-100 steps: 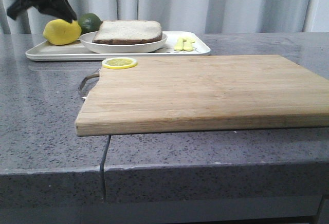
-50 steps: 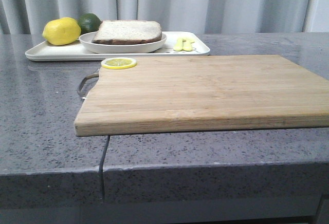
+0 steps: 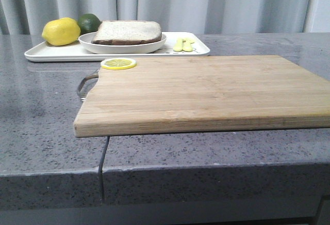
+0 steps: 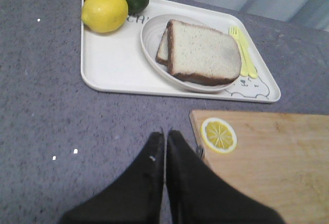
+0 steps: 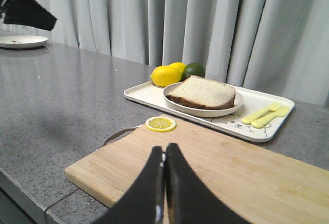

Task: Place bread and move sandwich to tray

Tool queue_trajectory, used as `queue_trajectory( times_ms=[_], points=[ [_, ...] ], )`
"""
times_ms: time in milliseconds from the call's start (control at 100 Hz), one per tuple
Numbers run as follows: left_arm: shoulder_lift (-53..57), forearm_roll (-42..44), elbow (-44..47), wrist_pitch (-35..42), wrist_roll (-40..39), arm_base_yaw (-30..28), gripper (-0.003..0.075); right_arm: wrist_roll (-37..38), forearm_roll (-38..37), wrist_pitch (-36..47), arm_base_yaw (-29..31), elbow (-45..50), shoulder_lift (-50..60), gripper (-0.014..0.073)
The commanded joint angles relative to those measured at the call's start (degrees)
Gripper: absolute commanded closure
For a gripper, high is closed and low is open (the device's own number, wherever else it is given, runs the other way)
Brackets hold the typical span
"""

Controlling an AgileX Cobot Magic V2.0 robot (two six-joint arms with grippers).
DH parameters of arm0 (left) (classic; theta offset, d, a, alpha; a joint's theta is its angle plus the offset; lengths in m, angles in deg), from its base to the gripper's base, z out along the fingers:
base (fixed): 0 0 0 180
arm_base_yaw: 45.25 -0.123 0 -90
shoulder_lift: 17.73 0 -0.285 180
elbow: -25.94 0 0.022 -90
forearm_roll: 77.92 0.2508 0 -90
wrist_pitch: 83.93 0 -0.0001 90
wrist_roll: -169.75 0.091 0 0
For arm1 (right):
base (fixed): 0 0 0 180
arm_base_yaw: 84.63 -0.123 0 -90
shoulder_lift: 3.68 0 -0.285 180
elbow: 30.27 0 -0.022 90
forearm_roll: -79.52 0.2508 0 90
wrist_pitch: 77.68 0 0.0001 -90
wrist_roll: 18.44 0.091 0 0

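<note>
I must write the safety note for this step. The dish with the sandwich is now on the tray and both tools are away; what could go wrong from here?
1. The dish sits close to the lemons and the yellow cutlery on the tray; any touch-up there may knock them.
2. The top bread lies offset over the layer below, so a bump to the tray might slide it.
3. The lemon slice rests at the cutting board corner and could be swept off by a low arm.
</note>
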Motion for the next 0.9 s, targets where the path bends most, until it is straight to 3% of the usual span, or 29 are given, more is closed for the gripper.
queue_trajectory(
  times_ms=[0, 280, 470, 890],
  points=[
    [6.80, -1.11, 4.62, 3.77, 0.25, 0.05, 0.0740, -0.07, 0.30, 3.31, 0.28, -1.07, -0.24, 0.0655],
    [27.71, -1.21, 18.52, 2.59, 0.25, 0.05, 0.0740, -0.07, 0.30, 3.40, 0.28, -0.96, -0.24, 0.0655],
    [38.14, -1.32, 21.68, -6.75, 0.25, 0.05, 0.0740, -0.07, 0.35, 3.35, 0.28, -0.96, -0.24, 0.0655],
    [41.51, -1.32, 22.29, -9.20, 0.25, 0.05, 0.0740, -0.07, 0.35, 3.35, 0.28, -0.96, -0.24, 0.0655]
  ],
)
